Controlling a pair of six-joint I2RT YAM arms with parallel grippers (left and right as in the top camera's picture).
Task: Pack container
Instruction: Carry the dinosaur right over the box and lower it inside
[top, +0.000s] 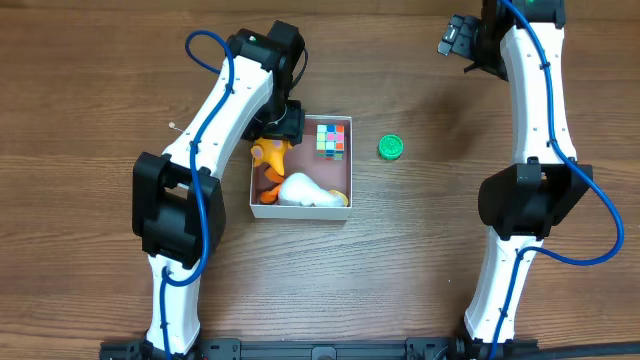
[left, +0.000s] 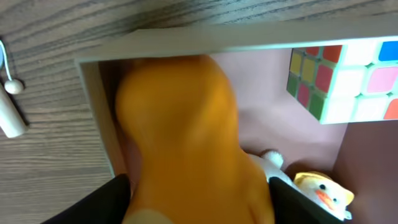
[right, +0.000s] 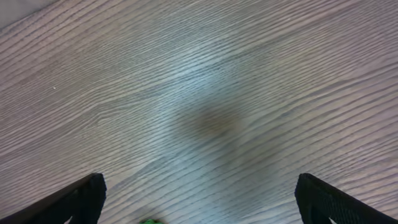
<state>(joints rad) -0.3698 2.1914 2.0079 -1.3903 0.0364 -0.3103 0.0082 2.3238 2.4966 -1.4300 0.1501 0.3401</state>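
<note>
**While Packing Was Under Way**

While the container (top: 300, 212) was seen mid-table, the left gripper (left: 199, 208) was held over its corner, a blurred orange toy (left: 180, 124) between the jaws; clamped or not could not be told. The right gripper (right: 202, 199) was spread wide above the table (right: 199, 93).

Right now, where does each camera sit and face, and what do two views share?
Overhead: above the wooden table, looking straight down at the white-walled square container; left arm and right arm show.
Left wrist: wrist-mounted, looking into the container at a blurred orange toy; its dark fingers show.
Right wrist: wrist-mounted, faces bare tabletop; its black fingers show, wide apart.
Shared: the multicoloured puzzle cube, overhead and left wrist.
</note>
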